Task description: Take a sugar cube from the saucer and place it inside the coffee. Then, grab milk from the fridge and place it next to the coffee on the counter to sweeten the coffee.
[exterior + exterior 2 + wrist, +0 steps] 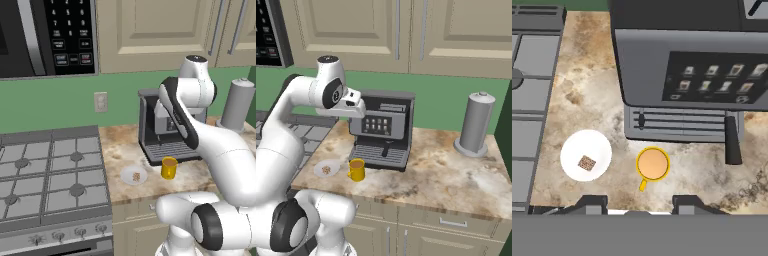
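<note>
One sugar cube [586,162] lies on the saucer [572,147] beside the coffee [652,164] — gripper [639,202] open, empty, high above.

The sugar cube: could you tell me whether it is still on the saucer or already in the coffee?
On the saucer. The sugar cube lies near its middle, and the coffee beside it shows only smooth brown liquid.

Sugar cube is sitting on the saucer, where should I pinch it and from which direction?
Come straight down from above and close on two opposite side faces of the sugar cube. It lies flat near the middle of the saucer, whose low shape likely blocks a side approach. The coffee stands clear beside it.
</note>
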Motion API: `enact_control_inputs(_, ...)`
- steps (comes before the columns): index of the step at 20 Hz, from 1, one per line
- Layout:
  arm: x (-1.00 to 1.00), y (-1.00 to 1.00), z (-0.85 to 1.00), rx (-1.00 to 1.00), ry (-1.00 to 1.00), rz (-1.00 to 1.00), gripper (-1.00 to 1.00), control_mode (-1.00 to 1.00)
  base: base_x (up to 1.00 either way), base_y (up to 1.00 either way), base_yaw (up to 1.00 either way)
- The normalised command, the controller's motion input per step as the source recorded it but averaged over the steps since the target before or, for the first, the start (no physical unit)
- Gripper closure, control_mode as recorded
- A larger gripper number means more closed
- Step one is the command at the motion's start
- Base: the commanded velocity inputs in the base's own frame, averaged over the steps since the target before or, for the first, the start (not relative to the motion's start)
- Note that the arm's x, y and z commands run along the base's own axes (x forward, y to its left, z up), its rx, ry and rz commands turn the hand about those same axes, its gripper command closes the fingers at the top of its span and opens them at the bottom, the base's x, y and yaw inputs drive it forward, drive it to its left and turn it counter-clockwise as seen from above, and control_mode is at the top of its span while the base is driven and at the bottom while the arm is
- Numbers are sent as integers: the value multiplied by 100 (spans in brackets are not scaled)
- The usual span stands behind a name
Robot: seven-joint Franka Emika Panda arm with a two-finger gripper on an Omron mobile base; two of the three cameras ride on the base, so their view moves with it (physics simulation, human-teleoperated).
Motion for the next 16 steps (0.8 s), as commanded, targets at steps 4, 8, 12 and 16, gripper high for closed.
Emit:
enact_control_inputs(4,-8,15,0,-5,0,1,-100,-100,0,0,0)
enact_control_inputs(8,-37,60,-17,-4,1,3,-100,-100,0,0,0)
enact_control_inputs(12,-31,82,-59,0,11,4,-100,-100,0,0,0)
enact_control_inputs(16,-24,89,-95,0,21,0,-100,-100,0,0,0)
